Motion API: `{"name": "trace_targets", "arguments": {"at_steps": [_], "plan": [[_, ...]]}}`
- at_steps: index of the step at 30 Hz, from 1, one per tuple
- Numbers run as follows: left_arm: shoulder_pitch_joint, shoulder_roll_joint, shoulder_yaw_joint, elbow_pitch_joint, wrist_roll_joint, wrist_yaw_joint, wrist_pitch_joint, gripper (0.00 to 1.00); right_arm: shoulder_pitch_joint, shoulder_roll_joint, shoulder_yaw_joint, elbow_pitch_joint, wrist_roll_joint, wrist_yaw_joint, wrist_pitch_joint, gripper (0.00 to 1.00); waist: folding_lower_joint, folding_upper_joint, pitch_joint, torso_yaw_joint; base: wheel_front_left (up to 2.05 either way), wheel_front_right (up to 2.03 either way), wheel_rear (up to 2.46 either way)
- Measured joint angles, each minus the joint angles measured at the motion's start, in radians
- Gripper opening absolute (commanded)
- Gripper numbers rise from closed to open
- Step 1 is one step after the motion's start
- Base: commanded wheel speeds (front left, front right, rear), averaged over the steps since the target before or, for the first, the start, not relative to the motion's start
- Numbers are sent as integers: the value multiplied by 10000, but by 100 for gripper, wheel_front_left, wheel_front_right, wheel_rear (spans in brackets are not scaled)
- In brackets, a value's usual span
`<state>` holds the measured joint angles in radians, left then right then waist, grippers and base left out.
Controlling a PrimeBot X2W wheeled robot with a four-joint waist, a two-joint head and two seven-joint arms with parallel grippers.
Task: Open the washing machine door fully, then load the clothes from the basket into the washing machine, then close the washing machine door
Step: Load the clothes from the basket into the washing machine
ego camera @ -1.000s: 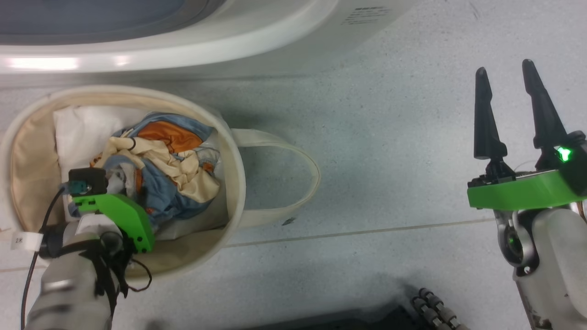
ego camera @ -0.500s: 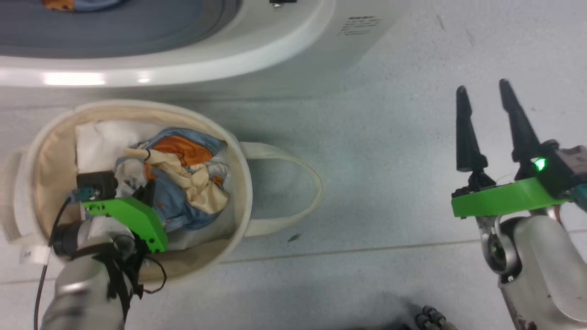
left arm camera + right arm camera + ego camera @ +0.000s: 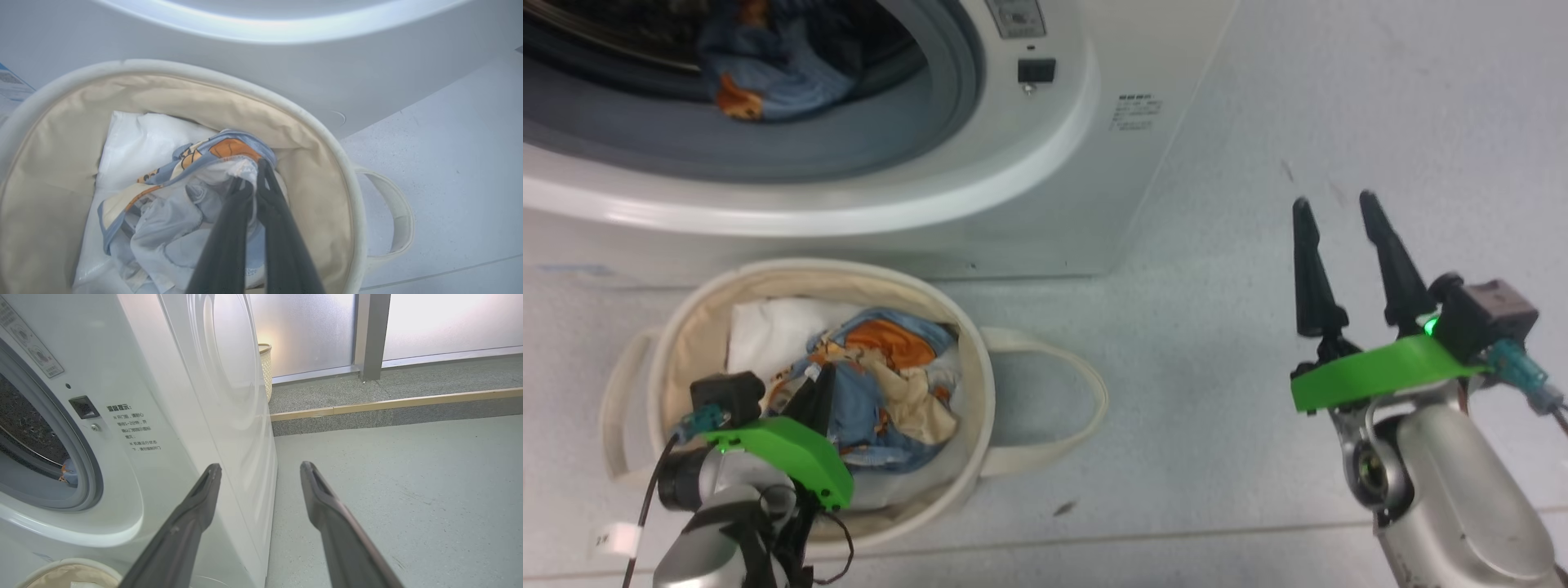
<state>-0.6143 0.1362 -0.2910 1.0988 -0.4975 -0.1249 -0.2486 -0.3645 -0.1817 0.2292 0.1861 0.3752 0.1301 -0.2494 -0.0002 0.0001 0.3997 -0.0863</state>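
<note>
The cream basket (image 3: 983, 384) stands on the floor against the front of the white washing machine (image 3: 1045, 204). Light-blue, orange and cream clothes (image 3: 894, 392) lie bunched in it on a white pad (image 3: 764, 335). My left gripper (image 3: 815, 390) reaches down into the basket. In the left wrist view that gripper (image 3: 252, 181) is shut on a pale fold of the clothes (image 3: 192, 192). One more blue-and-orange garment (image 3: 768, 77) lies inside the drum. My right gripper (image 3: 1333, 214) hovers open over bare floor, to the right of the machine. The washing machine door is out of view.
A loop handle (image 3: 1086, 392) of the basket sticks out to the right across the floor. In the right wrist view, a woven bin (image 3: 265, 367) stands behind the machine, and a raised step (image 3: 388, 412) runs below frosted panels.
My left gripper has closed on the clothes in the basket. The head camera has tilted up, bringing the drum opening into view. The right gripper has stayed open.
</note>
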Motion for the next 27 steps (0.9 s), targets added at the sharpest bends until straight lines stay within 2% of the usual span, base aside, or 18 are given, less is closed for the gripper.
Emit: {"name": "trace_targets", "arguments": {"at_steps": [11, 21, 27], "plan": [[1987, 366, 244, -3421, 182, 0, -10, 0, 1033, 157, 140, 431, 497, 0, 0, 100, -1, 0, -1975, 328, 0, 0, 0], [2970, 222, 1053, -6673, 989, 0, -12, 0, 1844, 205, 196, 640, 754, 0, 0, 100, 0, 0, -3332, 620, 0, 0, 0], [2984, 113, 1239, -7528, 1191, 0, -13, 0, 2113, 194, 286, 652, 848, 0, 0, 100, 0, 0, -3814, 730, 0, 0, 0]]}}
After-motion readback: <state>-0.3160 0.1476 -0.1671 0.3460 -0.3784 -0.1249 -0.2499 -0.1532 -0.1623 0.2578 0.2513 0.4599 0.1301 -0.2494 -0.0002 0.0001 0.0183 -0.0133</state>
